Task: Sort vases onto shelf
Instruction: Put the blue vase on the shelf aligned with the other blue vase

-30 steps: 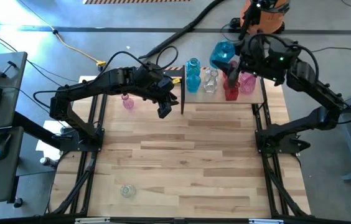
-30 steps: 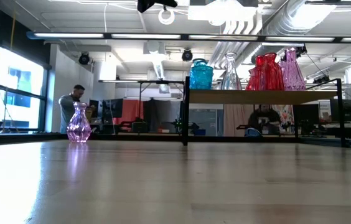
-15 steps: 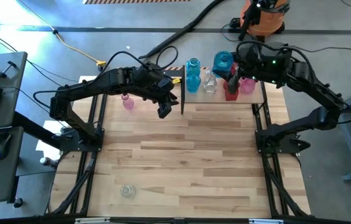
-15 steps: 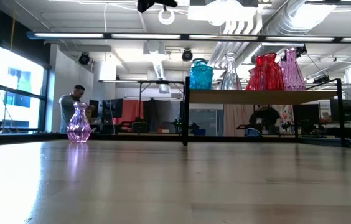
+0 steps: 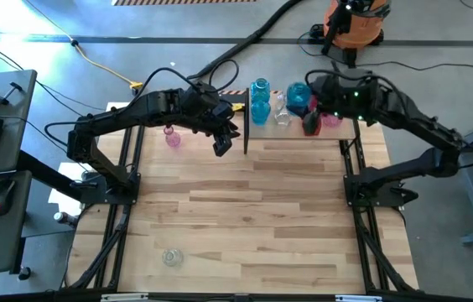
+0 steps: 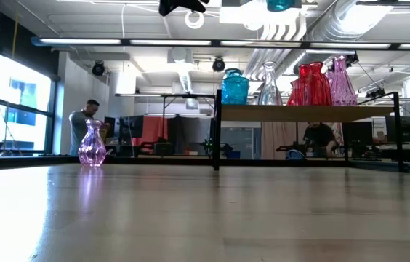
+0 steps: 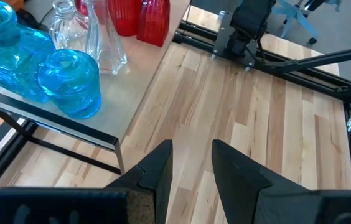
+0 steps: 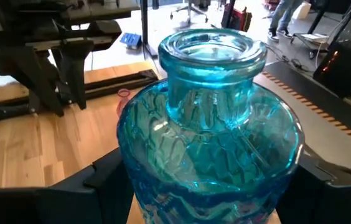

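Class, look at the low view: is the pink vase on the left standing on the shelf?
No. The pink vase stands on the table, apart from the shelf, which holds the other vases.

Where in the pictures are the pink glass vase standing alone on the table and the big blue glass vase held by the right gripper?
pink glass vase [image 6: 92,145], low view, on its bulbous body.
big blue glass vase [image 8: 210,143], right wrist view, on its shoulder below the neck.

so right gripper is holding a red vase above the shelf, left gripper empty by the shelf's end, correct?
Not red. The right gripper is closed on a blue vase, as the right wrist view shows; the high view puts it above the shelf. The rest holds: the left gripper is open and empty by the shelf's end.
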Tool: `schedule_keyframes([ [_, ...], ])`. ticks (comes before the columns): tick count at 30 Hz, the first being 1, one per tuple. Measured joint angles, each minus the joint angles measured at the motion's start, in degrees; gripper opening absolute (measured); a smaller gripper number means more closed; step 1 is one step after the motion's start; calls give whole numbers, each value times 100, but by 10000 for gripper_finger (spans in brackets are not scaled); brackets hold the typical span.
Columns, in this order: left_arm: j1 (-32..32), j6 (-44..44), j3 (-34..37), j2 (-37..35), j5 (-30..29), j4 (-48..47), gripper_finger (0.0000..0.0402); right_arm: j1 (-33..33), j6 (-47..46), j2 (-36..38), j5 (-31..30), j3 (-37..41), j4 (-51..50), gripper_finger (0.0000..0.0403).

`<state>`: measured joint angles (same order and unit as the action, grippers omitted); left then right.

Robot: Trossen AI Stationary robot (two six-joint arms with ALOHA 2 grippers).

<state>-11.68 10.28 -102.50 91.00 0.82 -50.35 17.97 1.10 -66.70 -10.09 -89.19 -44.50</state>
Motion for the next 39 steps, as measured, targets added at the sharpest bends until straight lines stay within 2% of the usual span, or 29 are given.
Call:
schedule_keyframes([
  [11,-75,2,0,0,-2,0,104,-9,-821,1032,315,2068,1539,270],
  [16,-73,2,0,0,-2,0,104,-259,-1016,1286,359,2846,2314,270],
  [23,-73,2,0,0,0,-2,104,-797,-1150,1314,-77,3731,3365,270],
  [31,-73,7,0,0,-1,-90,104,-1365,-1005,1305,-1041,4753,4862,271],
  [39,-73,7,0,0,0,-105,104,-1615,-1010,1036,-1396,5366,5762,271],
])
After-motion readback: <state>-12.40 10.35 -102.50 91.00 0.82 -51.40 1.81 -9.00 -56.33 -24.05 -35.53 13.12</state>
